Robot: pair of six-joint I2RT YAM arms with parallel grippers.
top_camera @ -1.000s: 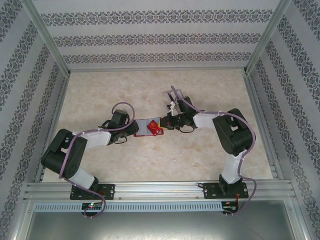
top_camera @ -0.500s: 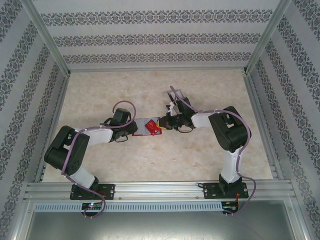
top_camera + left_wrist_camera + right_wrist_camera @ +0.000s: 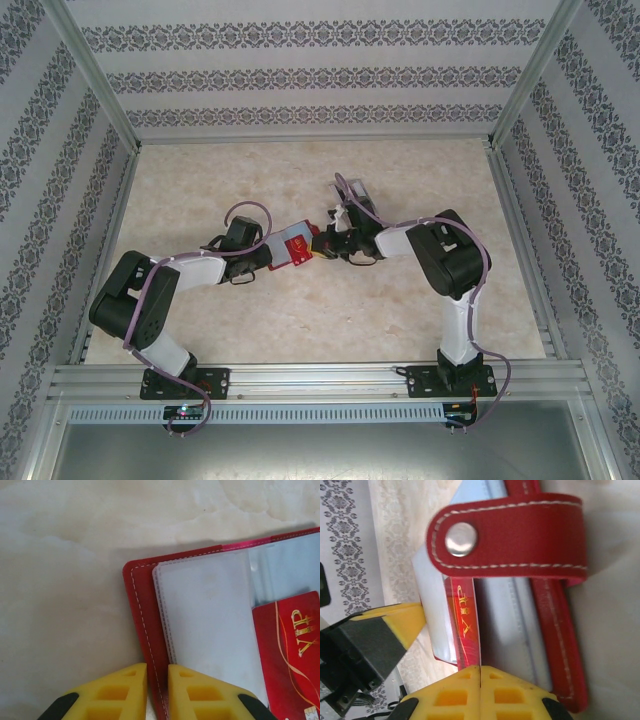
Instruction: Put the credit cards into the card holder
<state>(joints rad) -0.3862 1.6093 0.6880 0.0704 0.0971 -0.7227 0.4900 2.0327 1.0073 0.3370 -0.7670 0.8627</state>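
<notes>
Striped, patterned wallpaper (image 3: 300,75) closes in a pale, marble-look tabletop (image 3: 400,190). The card holder (image 3: 290,252) lies open near the middle of it, between the two arms. It is a small red leather-like wallet with light stitching along its border (image 3: 137,605). Cloudy clear plastic sleeves (image 3: 210,625) sit inside it, and a red strap with a round metal snap (image 3: 461,539) folds across its end. From above, its long axis runs from the left arm's side toward the right arm's. It is tilted, so the right-hand end points a little toward the far edge of the tabletop. The left pincer (image 3: 268,258) sits at the wallet's left end. In the left wrist view its yellow fingers (image 3: 127,690) are drawn almost together, with the stitched red border pinched in the narrow gap between them (image 3: 157,690). The right pincer (image 3: 322,247) meets the other end, clenched tight (image 3: 479,680) on the red card (image 3: 465,620). That card is glossy with gold VIP lettering (image 3: 287,655). It is seen edge-on from the right wrist, reaching from the fingertips in among the sleeves under the strap.
</notes>
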